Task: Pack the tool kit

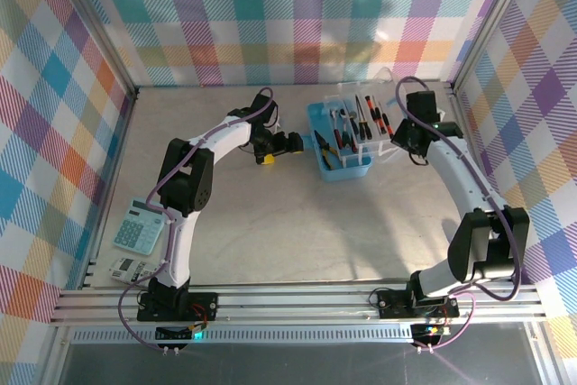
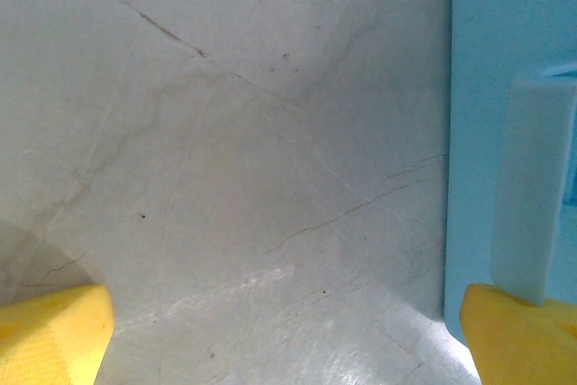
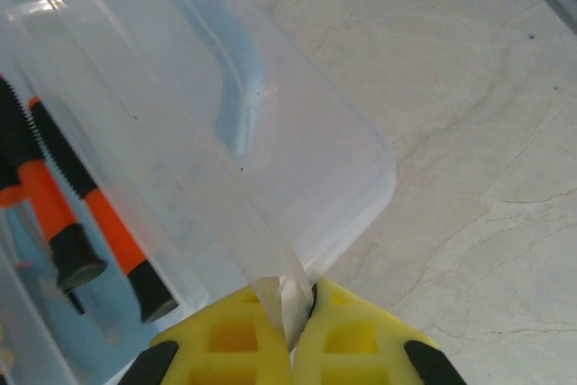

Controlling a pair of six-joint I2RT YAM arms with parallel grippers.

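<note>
Yellow fingertips of the right claw [image 3: 293,313] are closed on the rim of the clear tool tray, at the right side of the case [image 1: 335,167]; the thin plastic rim passes between the two pads with no gap visible. The tray is tilted up off the case and is not seated; a moulded handle [image 3: 233,78] is visible through the plastic. Inside the tray lie orange-and-black-handled screwdrivers [image 3: 81,223]. In the overhead view more tools are visible: pliers [image 1: 323,144] in the left part of the case and a red-handled tool [image 1: 341,137] next to them in the tray; whether that tool is the wrench cannot be confirmed at this size. The left claw [image 2: 288,335] stands just left of the case, jaws spread wide and holding nothing. One of its fingers is just beside the case wall and a white latch tab [image 2: 532,187]; contact cannot be determined. The case rests on the bench [image 1: 270,232], and a pale calculator [image 1: 138,225] lies well to the left of the case. Only the pliers lie down in the case; the other tools are in the raised tray, so loading is not yet complete. Remaining steps, as judged: lower the tray into the case, close the lid, and engage the latches.
</note>
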